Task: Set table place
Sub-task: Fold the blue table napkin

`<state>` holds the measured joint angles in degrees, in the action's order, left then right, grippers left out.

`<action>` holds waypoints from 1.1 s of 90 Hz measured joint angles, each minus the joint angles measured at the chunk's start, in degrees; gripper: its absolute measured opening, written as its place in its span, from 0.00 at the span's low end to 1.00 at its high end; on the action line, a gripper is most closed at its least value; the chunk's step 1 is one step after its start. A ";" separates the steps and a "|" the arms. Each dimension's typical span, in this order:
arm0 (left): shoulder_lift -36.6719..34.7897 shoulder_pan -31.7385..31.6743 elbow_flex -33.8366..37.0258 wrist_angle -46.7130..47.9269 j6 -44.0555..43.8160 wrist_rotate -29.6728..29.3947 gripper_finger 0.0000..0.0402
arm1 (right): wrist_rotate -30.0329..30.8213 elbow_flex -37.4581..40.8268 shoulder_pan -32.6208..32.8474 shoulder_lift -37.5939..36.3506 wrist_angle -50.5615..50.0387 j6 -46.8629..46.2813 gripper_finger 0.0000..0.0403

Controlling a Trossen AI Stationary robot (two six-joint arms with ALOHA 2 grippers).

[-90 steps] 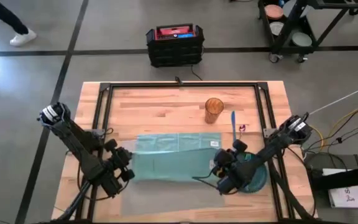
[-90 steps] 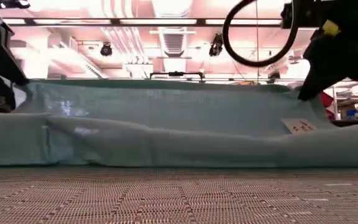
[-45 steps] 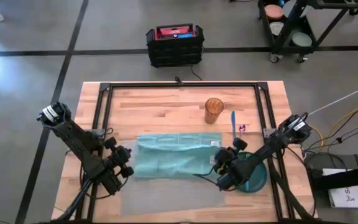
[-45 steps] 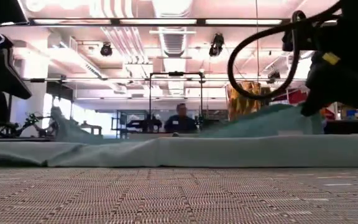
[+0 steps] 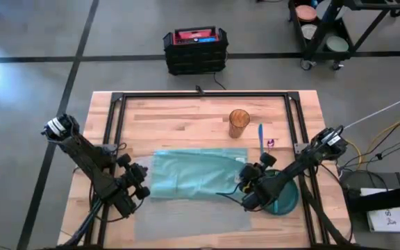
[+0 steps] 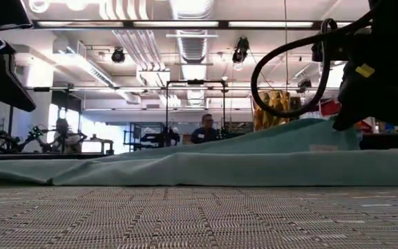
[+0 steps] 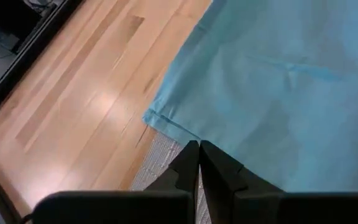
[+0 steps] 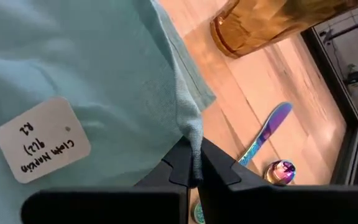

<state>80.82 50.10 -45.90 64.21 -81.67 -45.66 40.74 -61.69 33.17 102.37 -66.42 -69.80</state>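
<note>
Your right gripper (image 8: 194, 163) is clamped on the light teal cloth napkin (image 5: 193, 173) at its three-o'clock edge, your left gripper (image 7: 199, 163) pinched together at nine, so any pull could drag the cloth into the amber ribbed glass (image 5: 239, 122) at one o'clock.

Table (image 5: 179, 118): light wood planks, smooth with slight sheen, black metal rails. Mat (image 6: 199, 218): grey coarse weave, matt, rough. Napkin (image 5: 193, 173): teal cloth, soft, matt, wrinkled, stitched hem just ahead of left gripper (image 7: 198, 147); white paper tag (image 8: 42, 140) with handwriting beside right gripper (image 8: 192, 163), which pinches the hem. Cup (image 5: 239, 122) beyond right gripper: amber, translucent, glossy. Knife (image 8: 267, 129): iridescent metal, shiny. Plate (image 5: 287, 201) under right arm: dark green, glossy. Grippers: black matt plastic.
</note>
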 joint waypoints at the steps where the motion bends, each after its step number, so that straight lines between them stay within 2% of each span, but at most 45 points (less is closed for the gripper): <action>1: -0.02 -0.14 -0.08 -0.07 0.01 0.09 0.01 | 0.00 0.00 0.00 0.00 0.01 0.00 0.00; 12: -0.36 -2.65 -1.24 -0.22 0.09 2.26 0.08 | 0.01 0.00 0.00 0.00 0.08 0.02 0.00; 26: -3.38 -10.26 -1.59 -2.07 5.05 7.30 0.25 | -0.01 0.00 0.00 0.00 0.36 0.46 0.00; 35: -6.89 -18.19 -0.47 -5.47 14.57 11.72 0.36 | -0.01 0.00 -0.07 0.00 0.79 0.52 0.00; 52: -13.18 -36.68 5.67 -21.27 39.49 25.33 0.50 | 0.60 0.00 -0.11 0.00 1.81 1.02 0.00; 65: -14.82 -49.28 11.04 -28.66 49.16 32.33 0.50 | 1.05 0.00 -0.11 0.00 2.26 1.45 0.00; 74: -14.85 -54.84 13.92 -31.41 52.45 35.20 0.46 | 1.11 0.00 -0.09 0.00 2.37 1.60 0.00; 84: -13.74 -58.35 16.50 -33.96 53.91 37.74 0.42 | 1.11 0.00 -0.09 0.00 2.49 1.60 0.00; 99: -12.41 -58.79 19.17 -38.77 54.45 39.32 0.36 | 1.26 0.00 -0.09 0.00 2.74 1.42 0.00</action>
<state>68.40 -8.69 -26.72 25.45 -27.22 -6.33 42.00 -61.69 33.08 102.37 -63.68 -68.38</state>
